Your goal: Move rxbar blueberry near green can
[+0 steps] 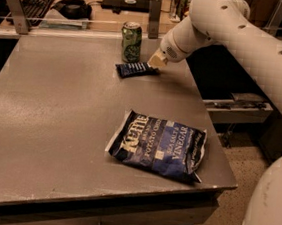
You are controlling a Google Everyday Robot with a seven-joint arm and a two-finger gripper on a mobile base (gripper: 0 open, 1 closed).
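The rxbar blueberry (pixel 135 69), a small flat dark navy wrapper with white lettering, lies on the grey table (pixel 54 120) near its far edge. The green can (pixel 131 41) stands upright just behind it, a small gap apart. My gripper (pixel 156 62) comes down from the white arm (pixel 225 28) at the right. Its tip is at the bar's right end, low over the table. I cannot tell whether it touches the bar.
A large blue Kettle chip bag (pixel 160 145) lies near the table's front right corner. Paler cans (pixel 179 3) stand behind the arm on the back counter, with a keyboard (pixel 34 0) and a headset (pixel 71 7) at the far left.
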